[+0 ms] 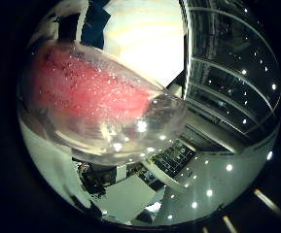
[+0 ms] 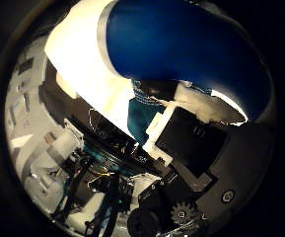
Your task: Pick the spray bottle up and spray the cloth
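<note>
The spray bottle's clear body [image 1: 101,97], with pink-red liquid inside, fills much of the right little finger side palm view and lies close against the palm. In the right thumb side palm view a large rounded blue part [image 2: 181,44], seemingly the bottle's spray head, sits right by my hand [image 2: 196,138]. White and black fingers [image 2: 196,99] curl against this blue part. The cloth is visible in the thumb side view, just below the blue part.
Behind the bottle, the little finger side view looks up at a dark ceiling with rows of small lights [image 1: 228,97] and room furniture [image 1: 169,160] far off. The thumb side view shows a pale surface [image 2: 78,59] and cluttered shelving [image 2: 43,148] behind the hand.
</note>
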Controlling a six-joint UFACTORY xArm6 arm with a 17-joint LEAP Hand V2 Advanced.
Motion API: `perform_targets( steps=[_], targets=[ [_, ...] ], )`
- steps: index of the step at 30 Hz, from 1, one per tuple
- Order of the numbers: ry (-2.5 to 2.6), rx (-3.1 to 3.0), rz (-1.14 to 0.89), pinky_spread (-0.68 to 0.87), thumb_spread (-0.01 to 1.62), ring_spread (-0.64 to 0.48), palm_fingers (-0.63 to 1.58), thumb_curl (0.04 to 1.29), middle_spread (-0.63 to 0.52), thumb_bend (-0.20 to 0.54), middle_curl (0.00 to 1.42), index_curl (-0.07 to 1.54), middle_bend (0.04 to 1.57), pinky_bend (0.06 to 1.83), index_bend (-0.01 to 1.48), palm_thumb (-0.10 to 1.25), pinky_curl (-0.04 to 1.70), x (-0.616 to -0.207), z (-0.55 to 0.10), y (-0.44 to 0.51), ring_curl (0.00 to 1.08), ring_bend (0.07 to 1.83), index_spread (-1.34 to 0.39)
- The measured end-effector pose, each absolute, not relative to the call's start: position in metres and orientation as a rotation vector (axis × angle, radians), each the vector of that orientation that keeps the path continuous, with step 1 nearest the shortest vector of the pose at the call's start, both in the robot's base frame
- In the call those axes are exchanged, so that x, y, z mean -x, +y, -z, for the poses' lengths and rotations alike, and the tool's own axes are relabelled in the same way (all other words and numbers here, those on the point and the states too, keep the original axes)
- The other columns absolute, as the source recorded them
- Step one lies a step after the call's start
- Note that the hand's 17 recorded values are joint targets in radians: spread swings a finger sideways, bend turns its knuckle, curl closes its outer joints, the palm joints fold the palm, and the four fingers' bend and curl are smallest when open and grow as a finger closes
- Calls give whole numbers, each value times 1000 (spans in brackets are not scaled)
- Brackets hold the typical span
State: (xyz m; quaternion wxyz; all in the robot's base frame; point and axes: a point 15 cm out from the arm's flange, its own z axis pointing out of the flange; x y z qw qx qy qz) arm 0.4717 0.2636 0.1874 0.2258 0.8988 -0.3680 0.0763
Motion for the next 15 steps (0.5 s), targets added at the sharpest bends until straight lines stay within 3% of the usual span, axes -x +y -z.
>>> perform_targets(
  steps=[15],
  targets=[
    [-1084, -2507, -233, -139, 1013, -156, 1182, 704, -59, -13, 591, 749, 1383, 978, 1164, 1060, 1453, -485, -210, 254, 626, 1478, -186]
  ],
)
